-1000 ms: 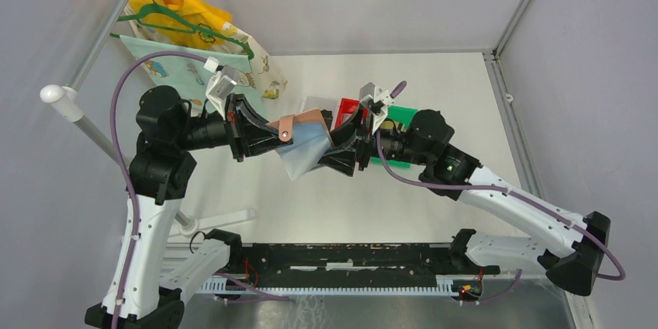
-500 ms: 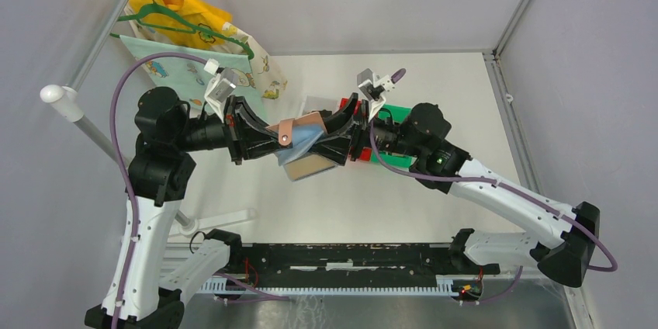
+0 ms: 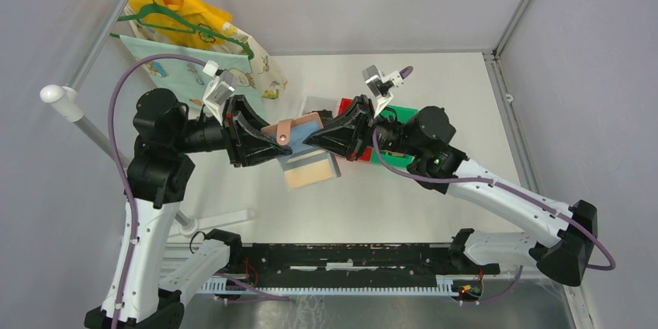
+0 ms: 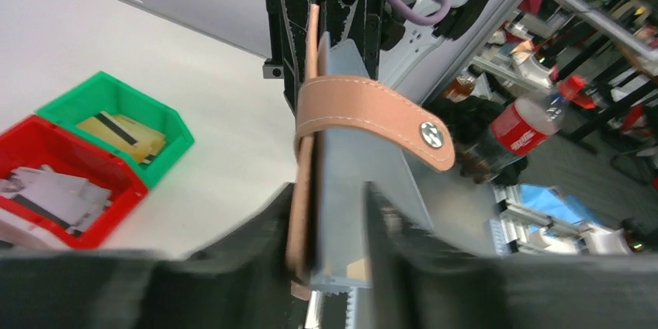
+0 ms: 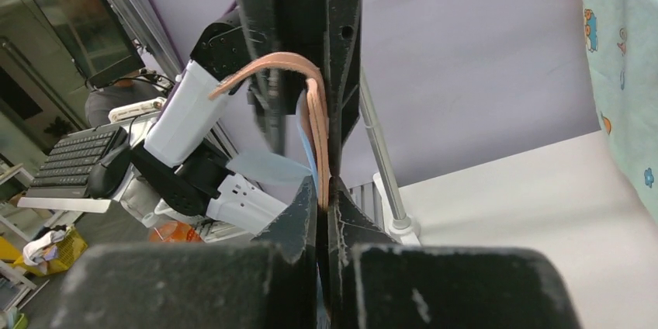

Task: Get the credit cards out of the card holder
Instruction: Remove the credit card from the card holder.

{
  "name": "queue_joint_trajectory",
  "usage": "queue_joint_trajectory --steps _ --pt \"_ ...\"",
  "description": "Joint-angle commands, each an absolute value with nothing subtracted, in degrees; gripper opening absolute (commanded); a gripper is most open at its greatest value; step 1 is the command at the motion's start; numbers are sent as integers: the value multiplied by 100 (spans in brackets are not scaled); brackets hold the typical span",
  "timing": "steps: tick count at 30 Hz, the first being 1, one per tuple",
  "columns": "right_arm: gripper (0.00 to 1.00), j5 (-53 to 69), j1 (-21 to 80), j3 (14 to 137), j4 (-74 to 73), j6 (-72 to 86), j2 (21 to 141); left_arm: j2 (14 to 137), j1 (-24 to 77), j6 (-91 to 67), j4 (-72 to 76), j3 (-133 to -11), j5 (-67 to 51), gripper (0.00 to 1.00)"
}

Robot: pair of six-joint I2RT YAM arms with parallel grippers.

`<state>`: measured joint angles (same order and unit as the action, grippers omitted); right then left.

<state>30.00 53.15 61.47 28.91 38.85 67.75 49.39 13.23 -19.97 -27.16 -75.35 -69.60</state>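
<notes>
We find both arms raised and turned inward, wrists level and nose to nose above the middle of the surface [image 3: 434,96]. The left arm stands upright from its base with its elbow high. The right arm stretches long and low from the right.

The card holder [image 3: 299,129] hangs in the air between them. The right gripper [image 3: 312,140] is pinched tight on its leather edge. The left gripper [image 3: 278,141] flanks both faces of the holder, but we cannot tell if it presses.

A striped card [image 4: 128,131] lies in the green bin [image 4: 101,81].
</notes>
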Motion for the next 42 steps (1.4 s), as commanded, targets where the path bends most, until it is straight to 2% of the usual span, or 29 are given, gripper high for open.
queue_joint_trajectory --steps 1,3,5,8,11,14,17,23,28,29,33,35,38,42 --pt "0 2789 5304 6130 3299 3965 6650 4917 1346 -1484 -2994 -7844 -7051 58" --pt "0 2590 5292 6153 3075 3866 6573 4987 1340 -1235 -3311 -8037 -7008 77" --pt "0 2478 5260 6204 2889 3791 6518 5046 1337 -985 -3650 -8239 -7035 91" --pt "0 2423 5212 6343 2682 3775 6513 5000 1341 -846 -3822 -8222 -7201 99" --pt "0 2545 5212 6489 2656 3914 6601 4754 1338 -480 -3808 -7962 -6860 99" --pt "0 2909 5216 6492 3027 4218 6724 4502 1348 -322 -3478 -7627 -5995 89" --pt "0 3184 5229 6498 3280 4345 6818 4406 1346 -460 -3174 -7418 -5688 77" --pt "0 3460 5255 6413 3653 4479 6844 4562 1337 -773 -3101 -7335 -5993 66" --pt "0 3664 5262 6343 4106 4781 6935 4616 1341 -1615 -2672 -6996 -6875 58" --pt "0 3680 5262 6331 4167 4797 6944 4614 1340 -1791 -2551 -6953 -7008 54" --pt "0 3708 5281 6272 4208 4771 6947 4638 1340 -2277 -2129 -7069 -7109 22" --pt "1 3708 5285 6199 4193 4738 6928 4627 1345 -2737 -1755 -7085 -7110 13" --pt "2 3687 5295 6105 4171 4701 6893 4613 1340 -3068 -1410 -7113 -7085 10" --pt "1 3615 5300 6017 4151 4677 6858 4601 1345 -3277 -1277 -7128 -7075 15"
